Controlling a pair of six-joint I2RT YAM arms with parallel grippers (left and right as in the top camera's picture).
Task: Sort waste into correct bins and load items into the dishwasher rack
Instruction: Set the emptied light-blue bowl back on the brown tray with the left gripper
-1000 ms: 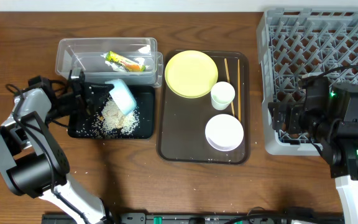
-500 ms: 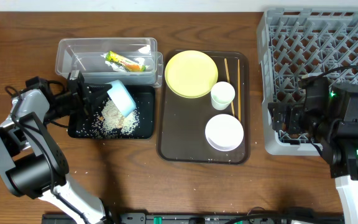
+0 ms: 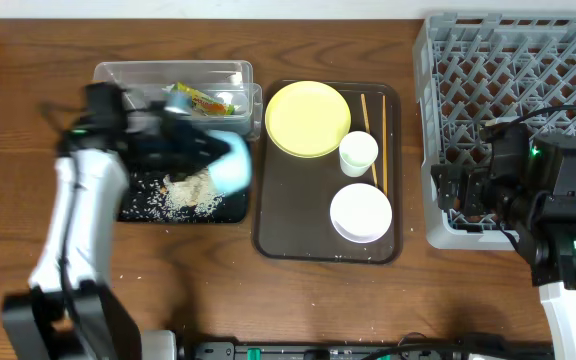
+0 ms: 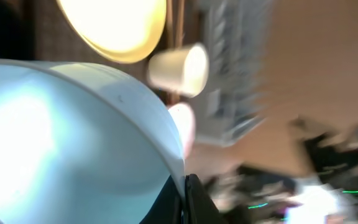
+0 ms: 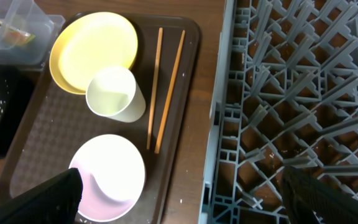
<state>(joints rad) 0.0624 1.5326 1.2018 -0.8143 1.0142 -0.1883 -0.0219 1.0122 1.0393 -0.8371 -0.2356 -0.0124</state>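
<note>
You're in a robotics lab staged as a kitchen; black robot arm (image 3: pixel 558 185), brown wooden table (image 3: pixel 28 60). Grey lattice plastic dish crate (image 3: pixel 528 50) too.

The light blue bowl (image 3: pixel 230 165), blurred, hangs above the right edge of the black tray (image 3: pixel 138 208), which is strewn with rice (image 3: pixel 183 192). The wrapper (image 3: pixel 203 99) lies in the clear tub (image 3: pixel 118 75); yellow plate (image 3: pixel 308 118), white cup (image 3: pixel 358 153), white bowl (image 3: pixel 361 212) and chopsticks (image 3: pixel 384 120) rest on the brown tray (image 3: pixel 298 235)

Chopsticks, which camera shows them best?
The right wrist view: the chopsticks look big and sharp, both sticks full length. Overhead shows them small and thin. The left wrist view is too blurred to tell.
</note>
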